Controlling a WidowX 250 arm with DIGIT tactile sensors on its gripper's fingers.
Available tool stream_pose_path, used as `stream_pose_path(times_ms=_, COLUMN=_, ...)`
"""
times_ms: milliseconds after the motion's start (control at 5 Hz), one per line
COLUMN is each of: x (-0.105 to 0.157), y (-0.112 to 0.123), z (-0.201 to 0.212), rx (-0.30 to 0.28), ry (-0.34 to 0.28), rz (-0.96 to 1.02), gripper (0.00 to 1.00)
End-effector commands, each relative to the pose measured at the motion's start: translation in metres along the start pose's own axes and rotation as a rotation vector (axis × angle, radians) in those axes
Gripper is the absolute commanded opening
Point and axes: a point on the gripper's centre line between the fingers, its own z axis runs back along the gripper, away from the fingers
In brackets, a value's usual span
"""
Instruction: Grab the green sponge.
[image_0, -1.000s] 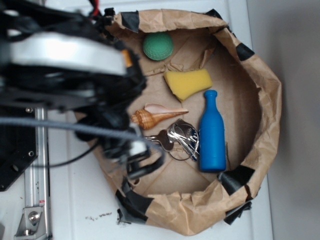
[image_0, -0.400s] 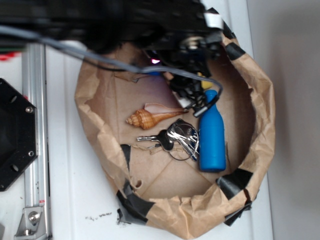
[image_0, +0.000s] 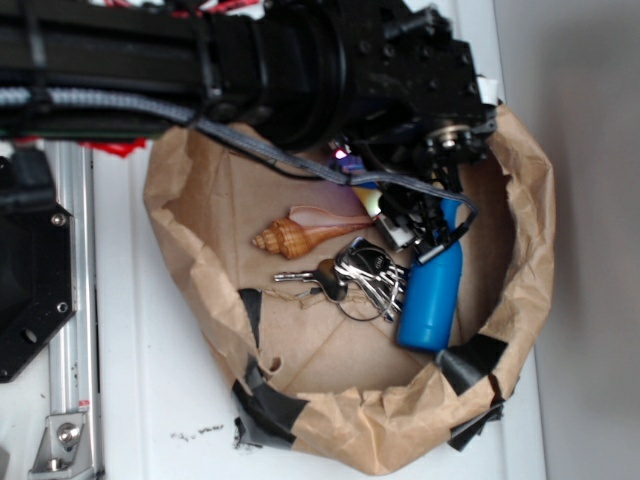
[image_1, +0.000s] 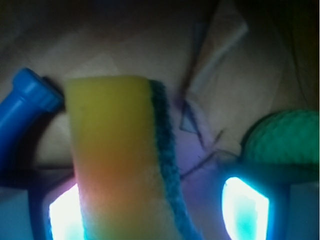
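The green sponge (image_1: 120, 150) is a yellow block with a dark green scouring edge (image_1: 167, 150). It fills the wrist view, standing between my fingers. My gripper (image_1: 152, 210) is open: the sponge lies against the left pad (image_1: 62, 212), with a gap to the right pad (image_1: 245, 207). In the exterior view the arm covers nearly all of the sponge; only a yellow sliver (image_0: 371, 201) shows by the gripper (image_0: 408, 228), low inside the paper bag.
A blue bottle (image_0: 432, 295) leans just right of the gripper, its neck (image_1: 27, 95) beside the sponge. A green ball (image_1: 285, 137) sits on the other side. A seashell (image_0: 308, 232) and keys (image_0: 365, 280) lie in the crumpled paper bag (image_0: 525, 250).
The arm swung from the bag's left side across to its back right and dropped over the sponge, hiding it and the ball. The blue bottle now tilts, top pushed right.
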Motion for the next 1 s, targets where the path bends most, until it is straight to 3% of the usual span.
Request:
stream_pose_path(times_ms=0, x=-0.007, y=-0.012, z=-0.002, rx=-0.031, ry=0.026, rz=-0.122, gripper=1.00)
stream_pose_path(times_ms=200, x=-0.023, y=-0.022, z=-0.002, rx=-0.051, ry=0.051, rz=-0.202, gripper=1.00)
stream_pose_path(times_ms=400, x=-0.026, y=-0.023, z=0.000, rx=-0.033, ry=0.027, rz=-0.201, gripper=0.00)
stream_pose_path(times_ms=600, x=-0.025, y=-0.021, z=0.003, rx=-0.031, ry=0.020, rz=-0.196, gripper=0.00)
stream_pose_path(times_ms=800, x=-0.026, y=-0.018, z=0.026, rx=-0.037, ry=-0.027, rz=-0.200, gripper=0.00)
